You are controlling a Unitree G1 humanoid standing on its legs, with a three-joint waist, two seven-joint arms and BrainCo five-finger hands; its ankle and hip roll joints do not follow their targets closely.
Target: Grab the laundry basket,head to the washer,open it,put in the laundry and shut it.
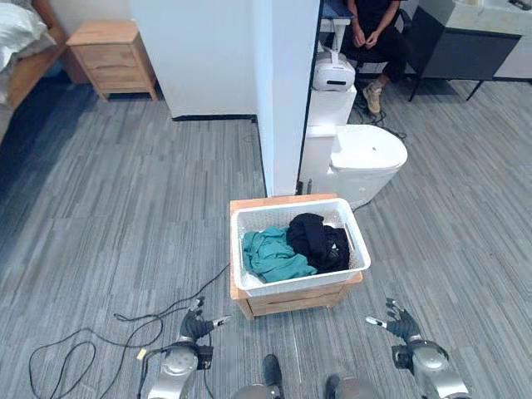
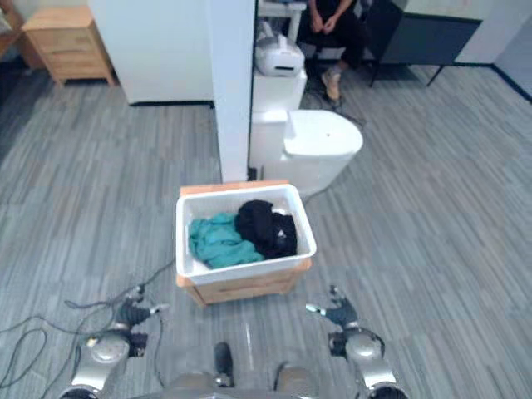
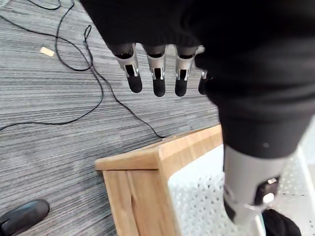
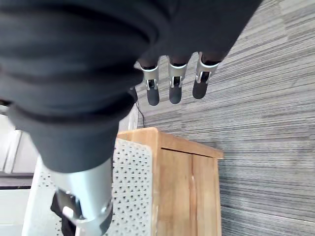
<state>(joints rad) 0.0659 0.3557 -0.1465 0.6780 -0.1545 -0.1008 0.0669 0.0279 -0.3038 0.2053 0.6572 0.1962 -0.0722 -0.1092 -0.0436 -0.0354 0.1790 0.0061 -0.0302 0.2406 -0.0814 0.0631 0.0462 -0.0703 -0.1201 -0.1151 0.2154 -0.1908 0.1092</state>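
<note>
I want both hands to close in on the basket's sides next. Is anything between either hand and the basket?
Nothing visible. The left hand and right hand hang open, low on either side in front of the white basket, which sits on a wooden nightstand. Between each hand and the basket is bare floor; a black cable lies on it on the left.

Both arms are silver-grey metal with rounded joints. The left hand [image 1: 198, 324] and the right hand [image 1: 399, 322] each have a dark ribbed cover over the back and wrist, and silver fingers [image 3: 156, 73] with dark tips.
</note>
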